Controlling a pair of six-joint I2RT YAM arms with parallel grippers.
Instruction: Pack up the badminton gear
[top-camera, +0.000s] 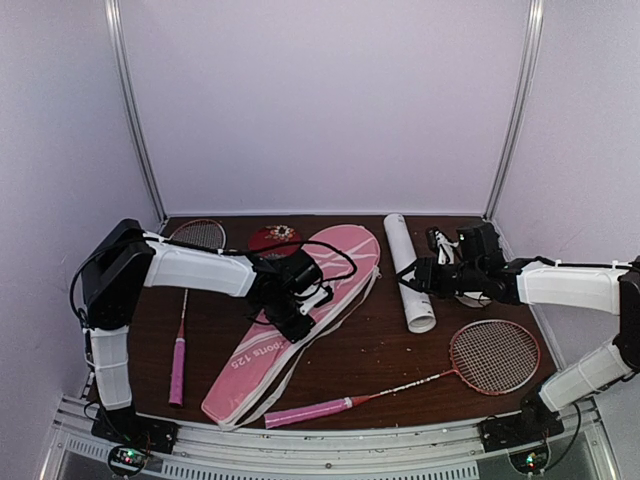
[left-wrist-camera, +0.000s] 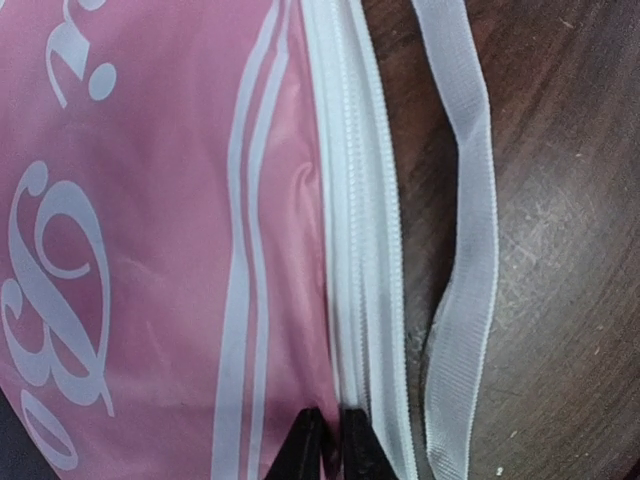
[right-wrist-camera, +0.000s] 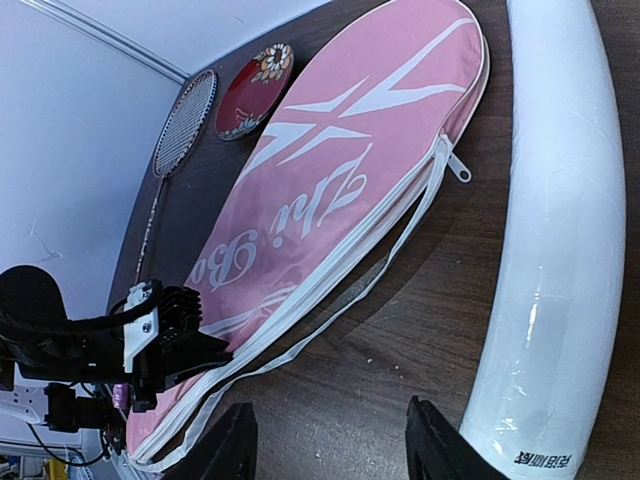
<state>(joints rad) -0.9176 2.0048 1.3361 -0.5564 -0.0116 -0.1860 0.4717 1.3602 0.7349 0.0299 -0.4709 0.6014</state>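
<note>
The pink racket-shaped bag (top-camera: 318, 285) lies slantwise mid-table, with its white zip edge (left-wrist-camera: 365, 250) and loose white strap (left-wrist-camera: 468, 250) on the wood. My left gripper (left-wrist-camera: 333, 442) is pinched shut on the bag's zip edge, also visible in the top view (top-camera: 300, 315). My right gripper (right-wrist-camera: 330, 450) is open and empty over bare wood between the bag (right-wrist-camera: 340, 190) and the long white tube (right-wrist-camera: 560, 230). One racket (top-camera: 180, 330) lies at the left, the other (top-camera: 480, 360) at the front right. No shuttlecock shows clearly.
A small dark red dish (top-camera: 272, 238) sits at the back beside the bag's head. The tube (top-camera: 410, 270) lies lengthwise just left of my right wrist. The zip pull (right-wrist-camera: 460, 170) lies by the tube. Walls close in on three sides.
</note>
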